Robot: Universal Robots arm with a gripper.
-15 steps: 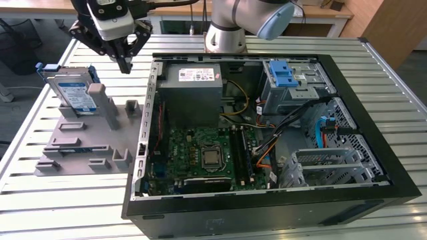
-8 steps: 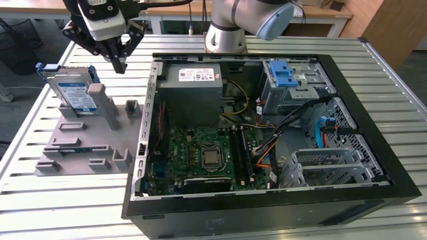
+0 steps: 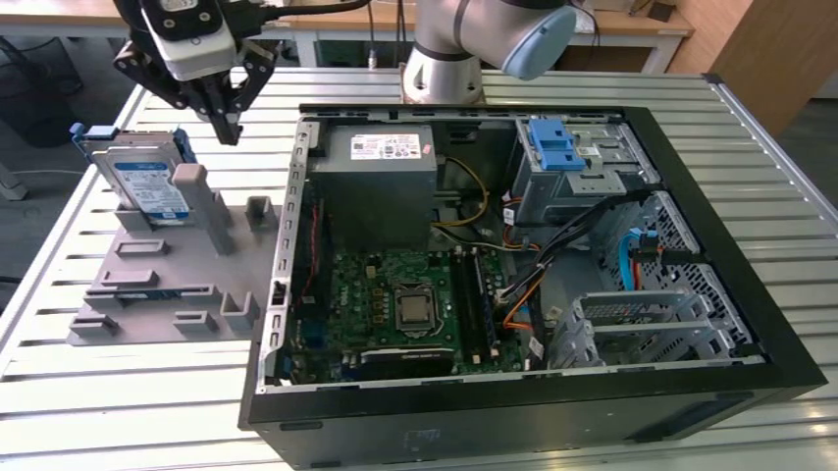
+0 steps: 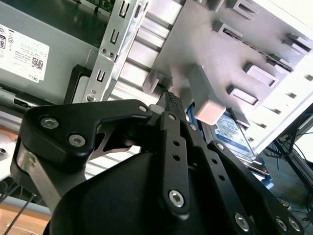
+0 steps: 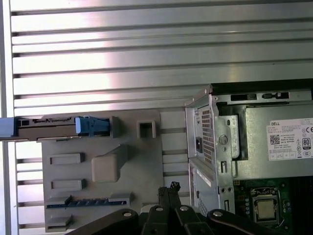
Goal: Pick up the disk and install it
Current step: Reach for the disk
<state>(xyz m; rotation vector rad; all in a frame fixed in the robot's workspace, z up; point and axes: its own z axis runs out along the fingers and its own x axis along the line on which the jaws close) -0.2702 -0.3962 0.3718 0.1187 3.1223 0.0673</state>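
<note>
The big open PC case [image 3: 524, 417] sits off to the exterior view's right of the claw. Right under the claw is the grey holder [image 3: 196, 260]. The disk [image 3: 141, 182] stands on edge in it, just below the tips toward the exterior view's left. The claw [image 3: 230, 130] hangs clear of it, fingers pressed together on nothing.

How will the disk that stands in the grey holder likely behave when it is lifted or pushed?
Probably stiff: the disk looks like a flat metal slab with a blue frame. It stands on edge in the grey holder, beside a post, so a sideways push may tip it. Its smooth faces might slip in the tool.
</note>
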